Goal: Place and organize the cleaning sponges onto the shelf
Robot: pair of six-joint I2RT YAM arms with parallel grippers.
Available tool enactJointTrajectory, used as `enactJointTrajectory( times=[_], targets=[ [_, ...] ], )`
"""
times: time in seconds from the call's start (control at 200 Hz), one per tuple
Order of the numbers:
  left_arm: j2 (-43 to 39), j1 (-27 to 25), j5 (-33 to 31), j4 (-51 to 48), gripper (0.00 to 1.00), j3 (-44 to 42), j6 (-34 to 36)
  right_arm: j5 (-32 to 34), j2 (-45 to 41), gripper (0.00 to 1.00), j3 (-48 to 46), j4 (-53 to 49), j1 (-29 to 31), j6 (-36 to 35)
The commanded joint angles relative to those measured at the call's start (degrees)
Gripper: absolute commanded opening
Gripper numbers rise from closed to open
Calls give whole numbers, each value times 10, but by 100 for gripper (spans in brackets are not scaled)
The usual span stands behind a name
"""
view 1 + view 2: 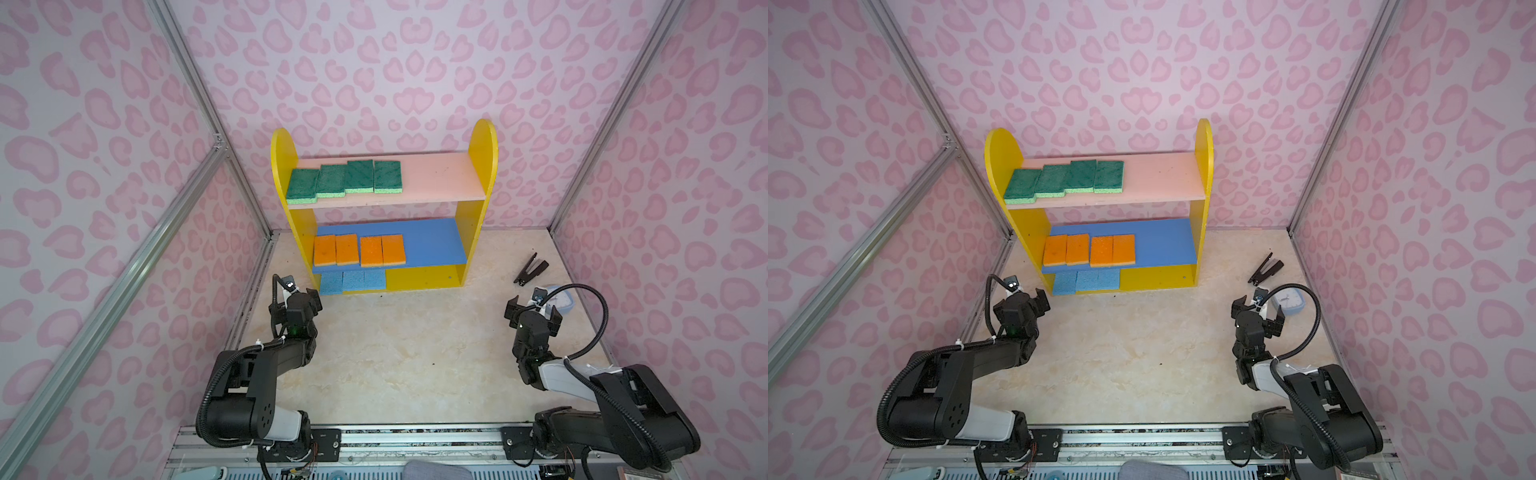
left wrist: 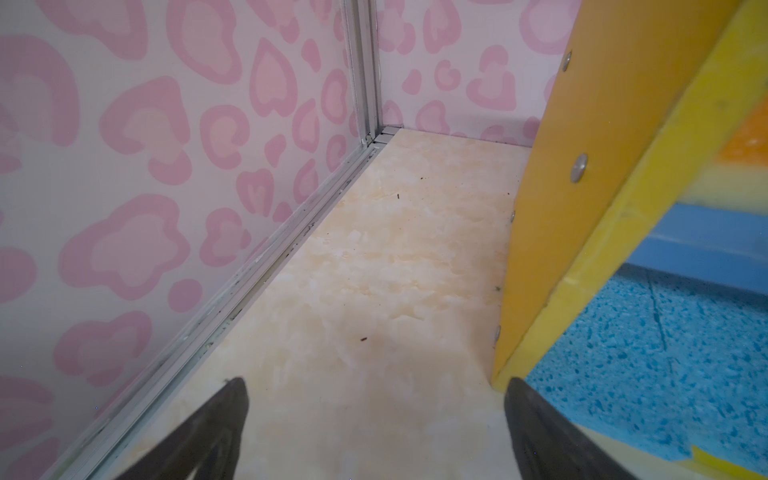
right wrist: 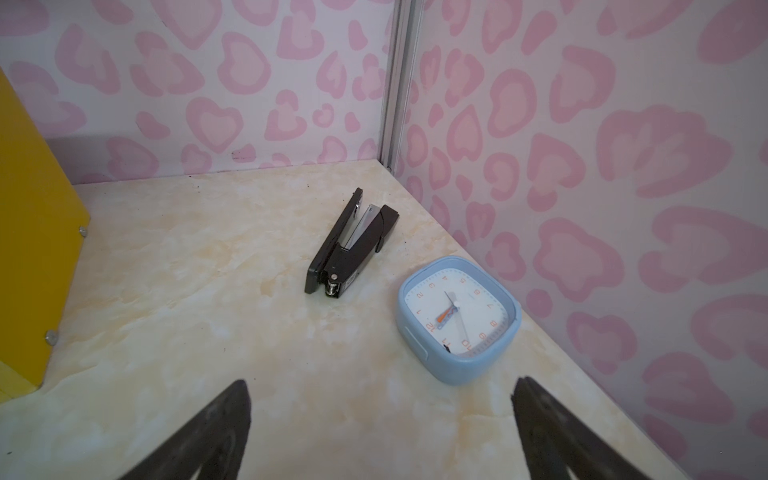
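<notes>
**Robot test cell**

I am working inside a lab booth: pink heart-printed panels [image 1: 374, 83] in aluminium framing [image 1: 199, 95] are standing beyond my fingers [image 2: 208, 436], a marble-look tabletop [image 1: 415, 353] is lying under them, and a metal rail [image 1: 415, 436] is running behind them.

green sponges [image 1: 387, 176] | orange sponges [image 1: 347, 248] | blue sponges [image 1: 353, 280] | walls [image 1: 374, 62] pink-spotted

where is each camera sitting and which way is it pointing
Top views: high above the near table edge, looking down and forward at the shelf by the back wall; left arm, right arm, left gripper, right gripper all show.
Left wrist: on the left arm, low, facing the gap between side wall and shelf; its fingertips show.
Right wrist: on the right arm, facing the far right corner with stapler and clock; its fingertips show.
Shared: stapler and clock show in the right wrist view and both top views.
</notes>
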Motion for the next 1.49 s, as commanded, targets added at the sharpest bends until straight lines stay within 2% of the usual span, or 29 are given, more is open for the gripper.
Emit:
enactJointTrajectory(
  times=[0.0,0.18,0.3,0.36,0.4,0.445,0.565,0.655,0.745,0.79,0.885,0.97,1.07,1.18,1.345,1.49],
  targets=[
    [-15,-1,27,75,97,-28,1,-4,32,99,-14,122,2,-49],
    [-19,-10,20,105,97,-44,8,10,153,99,-52,352,23,-97],
    [-3,-3,66,117,98,-45,16,0,140,99,-44,317,27,-101],
    [19,-2,55,186,98,-68,15,-6,124,99,-52,302,30,-100],
    [12,-9,56,161,100,-63,22,-11,127,99,-58,309,35,-107],
    [19,-10,54,179,98,-64,25,-1,150,99,-63,355,46,-121],
    [15,-10,55,168,98,-63,23,-5,149,99,-65,355,47,-123],
    [19,-5,62,155,98,-54,20,-39,150,99,-66,353,32,-117],
    [17,6,80,145,98,-50,12,-126,153,99,-51,307,-13,-90],
    [17,7,80,143,97,-49,12,-104,160,99,-34,290,-15,-78],
    [17,8,83,141,97,-48,11,-110,158,99,-7,241,-29,-63],
    [17,9,88,139,98,-47,11,-123,140,99,45,115,-53,-29],
    [17,12,90,135,98,-46,10,-214,113,99,75,6,-105,4],
    [17,12,91,136,97,-46,9,-218,128,99,61,62,-105,-4],
    [15,12,93,141,97,-50,10,-216,115,99,71,17,-104,0],
    [15,12,93,142,98,-50,11,-224,116,99,69,23,-104,-5]
  ],
)
